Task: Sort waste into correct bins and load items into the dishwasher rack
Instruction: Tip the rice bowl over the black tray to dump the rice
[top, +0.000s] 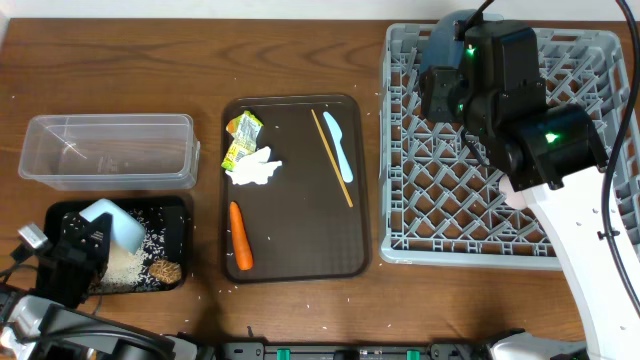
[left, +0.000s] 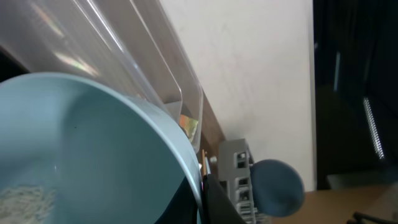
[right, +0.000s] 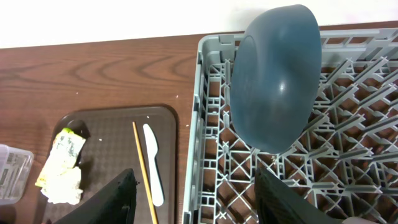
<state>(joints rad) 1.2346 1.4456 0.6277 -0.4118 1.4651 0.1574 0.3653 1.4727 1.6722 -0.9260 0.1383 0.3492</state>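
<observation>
A large square grey plastic dishwasher rack (top: 440, 200) with a gridded base fills the right side of the brown wooden surface (top: 150, 60). A dark brown rectangular serving tray (top: 295, 200) lies just left of it. Further left are a clear rectangular plastic box (top: 110, 150) and, nearer the robot, a shallow black rectangular tray (top: 178, 215).

A large dark blue bowl (right: 277, 74) stands on edge in the rack's far left corner. The right gripper (right: 196, 186) hangs over the rack with its jaws partly open, holding nothing and clear of the bowl.

The left gripper (top: 92, 232) grips a light blue cup (top: 118, 225), tilted over the black tray; the left wrist view shows pale grains inside it.

On the serving tray a small orange carrot (top: 240, 237) lies at the near left. A light blue utensil (top: 340, 145) and thin wooden chopsticks (top: 332, 158) lie side by side at the far right. A yellow-green printed wrapper (top: 242, 135) touches a crumpled white tissue (top: 255, 168) at the far left. Brown food crumbs (top: 165, 270) and pale grains are scattered in the black tray.
</observation>
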